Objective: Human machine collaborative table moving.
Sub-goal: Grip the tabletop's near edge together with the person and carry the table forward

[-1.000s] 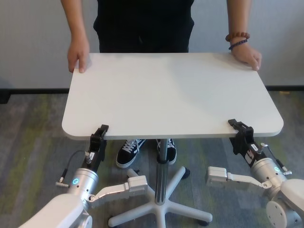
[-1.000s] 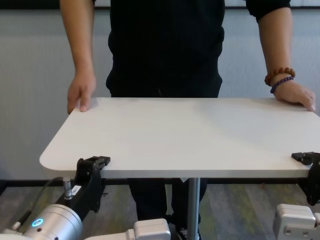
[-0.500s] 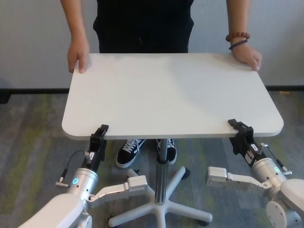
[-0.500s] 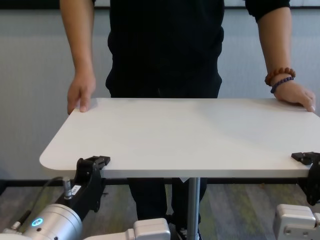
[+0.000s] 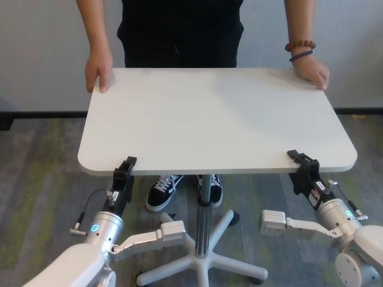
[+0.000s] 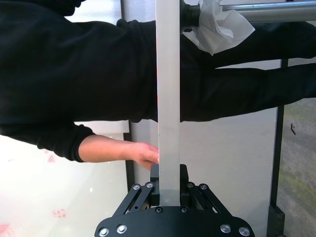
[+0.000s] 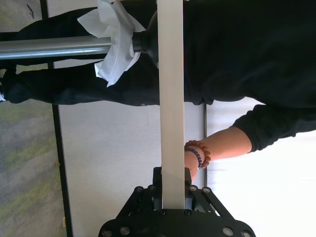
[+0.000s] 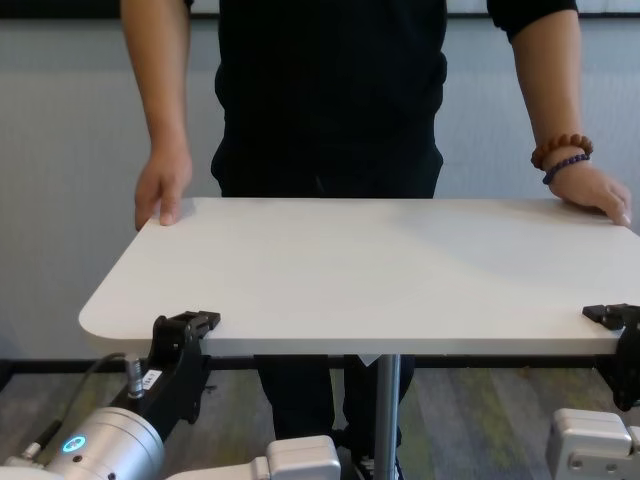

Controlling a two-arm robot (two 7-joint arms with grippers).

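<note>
The white table (image 5: 215, 119) stands on its grey pole (image 5: 204, 221) between the robot and the person (image 5: 179, 30). The left claw (image 5: 125, 171) pinches the near edge at about seven o'clock; the right claw (image 5: 300, 162) pinches it at about five o'clock. The person's hands rest on the far corners, one at eleven o'clock (image 5: 98, 70) and the braceleted one at one o'clock (image 5: 311, 70). To move it well, both claws should probably keep pinching evenly, travel level and together, and match the person's pace so the wheeled base (image 5: 203, 263) rolls without twisting. No brand, label or writing can be read.
</note>
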